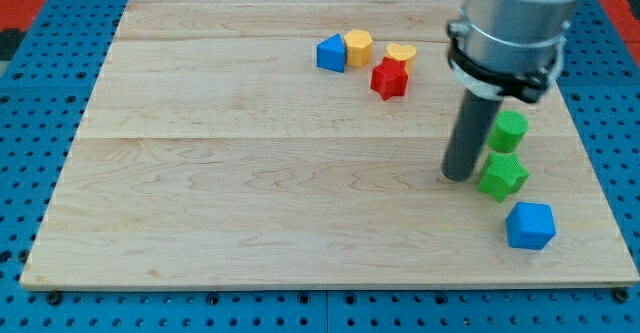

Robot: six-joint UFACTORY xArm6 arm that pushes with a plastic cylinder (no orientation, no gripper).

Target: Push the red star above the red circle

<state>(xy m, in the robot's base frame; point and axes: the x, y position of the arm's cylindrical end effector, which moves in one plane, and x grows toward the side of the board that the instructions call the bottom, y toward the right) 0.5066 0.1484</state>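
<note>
The red star [389, 78] lies near the view's top, right of centre, just below a yellow heart [401, 54]. No red circle shows in the view; the arm's body covers part of the board's top right. My tip [459, 177] rests on the board well below and to the right of the red star, close beside the left side of a green star [502, 176].
A blue block [331, 53] and a yellow hexagon [358, 45] sit left of the heart. A green circle [508, 131] lies above the green star, and a blue cube [529, 225] below it. The wooden board [250, 193] sits on a blue pegboard.
</note>
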